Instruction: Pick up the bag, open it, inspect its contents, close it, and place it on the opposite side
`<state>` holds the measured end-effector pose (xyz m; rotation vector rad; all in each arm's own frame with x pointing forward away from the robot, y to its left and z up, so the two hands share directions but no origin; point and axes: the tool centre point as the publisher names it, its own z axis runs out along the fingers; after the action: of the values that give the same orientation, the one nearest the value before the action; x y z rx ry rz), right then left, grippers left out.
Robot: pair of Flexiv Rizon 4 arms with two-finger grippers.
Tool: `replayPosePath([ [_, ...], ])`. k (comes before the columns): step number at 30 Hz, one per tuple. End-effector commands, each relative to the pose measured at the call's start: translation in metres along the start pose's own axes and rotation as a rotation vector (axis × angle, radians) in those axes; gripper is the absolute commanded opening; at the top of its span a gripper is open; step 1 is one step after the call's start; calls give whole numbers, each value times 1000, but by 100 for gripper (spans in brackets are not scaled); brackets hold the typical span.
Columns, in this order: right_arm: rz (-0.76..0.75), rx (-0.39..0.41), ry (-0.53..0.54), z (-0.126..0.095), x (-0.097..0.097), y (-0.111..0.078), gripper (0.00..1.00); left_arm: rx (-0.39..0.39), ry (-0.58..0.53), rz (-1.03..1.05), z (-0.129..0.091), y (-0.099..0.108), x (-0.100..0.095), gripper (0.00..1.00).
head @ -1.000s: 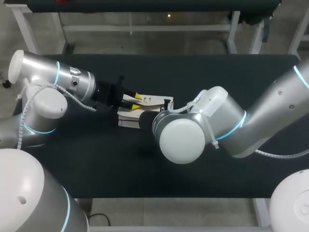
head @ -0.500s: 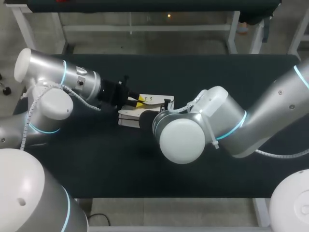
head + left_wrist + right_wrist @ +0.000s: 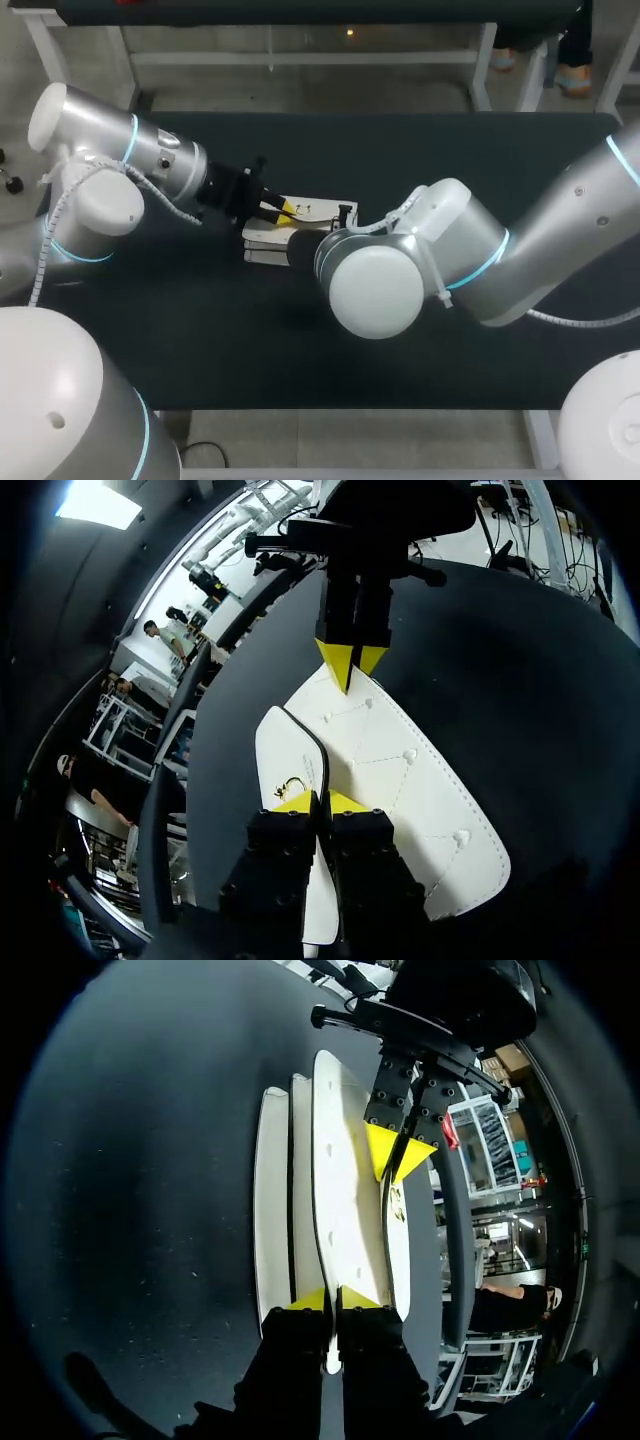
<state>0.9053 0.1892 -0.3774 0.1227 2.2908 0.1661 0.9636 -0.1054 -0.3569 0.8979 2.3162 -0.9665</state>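
The worktop [image 3: 500, 160] is a broad rectangle covered in dark, matte, near-black material, and its long edges run straight across the head view. Along its near edge a pale metal frame [image 3: 300, 414] shows just below the covering, with a pale leg [image 3: 541, 440] dropping from it toward the right corner. In both wrist views the covering looks plain and unmarked, and in the right wrist view it catches a soft greyish sheen from the light.

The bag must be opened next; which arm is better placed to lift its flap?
Probably the left. The left tool is shut on the bag at its flap edge beside the gold clasp, while the right tool clamps the opposite end and can hold it steady.
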Motion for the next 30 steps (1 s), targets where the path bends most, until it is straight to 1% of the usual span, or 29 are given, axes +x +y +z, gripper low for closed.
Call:
replayPosePath([
  [1,1,-4,-4,-1,2,-3,0,24,10,12,10,2,-1,0],
  [4,1,-4,-4,-1,2,-3,0,-3,23,24,12,4,1,0],
  [8,1,-4,-4,-1,2,-3,0,-28,18,2,5,14,4,0],
  [12,1,-4,-4,-1,2,-3,0,-26,-1,-23,3,18,5,0],
  [15,1,-4,-4,-1,2,-3,0,-13,-19,-15,5,13,4,0],
  [16,1,-4,-4,-1,2,-3,0,-6,-27,-11,5,11,3,26],
  [17,1,-4,-4,-1,2,-3,0,-1,-36,-8,4,9,1,33],
  [18,1,-4,-4,-1,2,-3,0,3,-46,-5,4,7,0,37],
  [20,1,-4,-4,-1,2,-3,0,14,-64,-4,1,5,-3,49],
  [21,1,-4,-4,-1,2,-3,0,19,-69,-3,0,3,-4,61],
  [22,1,-4,-4,-1,2,-3,0,21,-74,-5,-1,3,-5,65],
  [26,1,-4,-4,-1,2,-3,0,25,-106,-13,-10,-1,-10,67],
  [27,1,-4,-4,-1,2,-3,0,29,-119,-17,-14,-2,-11,69],
  [30,1,-4,-4,-1,2,-3,0,39,-134,-22,-22,-5,-13,69],
])
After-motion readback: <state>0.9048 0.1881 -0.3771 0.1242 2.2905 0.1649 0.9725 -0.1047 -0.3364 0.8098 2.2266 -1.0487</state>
